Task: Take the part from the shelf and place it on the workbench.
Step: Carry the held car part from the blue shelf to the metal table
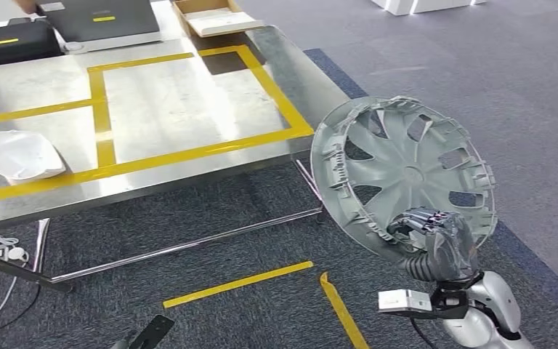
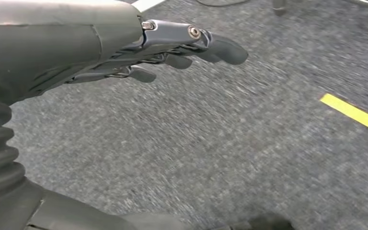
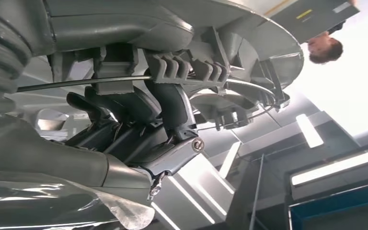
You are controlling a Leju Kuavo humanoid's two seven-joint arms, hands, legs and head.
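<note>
1. Head view: my right hand [image 1: 436, 236] grips the grey wheel cover [image 1: 403, 174] by its lower rim, fingers curled over the edge. The cover stands nearly upright, ribbed inner side toward me, out over the carpet just beside the workbench [image 1: 29, 87] corner, not yet above it.
2. Right wrist view: fingers [image 3: 170, 103] hook over the rim clips and wire ring. Hold is on one edge only, so the big disc could swing or pivot in the grip; a quick arm move would cause that.
3. Slip risk: rim is thin plastic, and if the fingers loosen the cover drops onto the carpet.
4. Collision risk: the cover's left edge is near the bench corner; moving sideways without lifting could knock it against the metal edge.
5. Placement risk: a white bag-like item [image 1: 14, 154] lies on the bench at left, boxes at the far edge; aim for the bare yellow-taped square [image 1: 189, 94].
6. Left wrist view: my left hand [image 2: 172, 48] hangs over the carpet, fingers loosely extended and close together, holding nothing.
</note>
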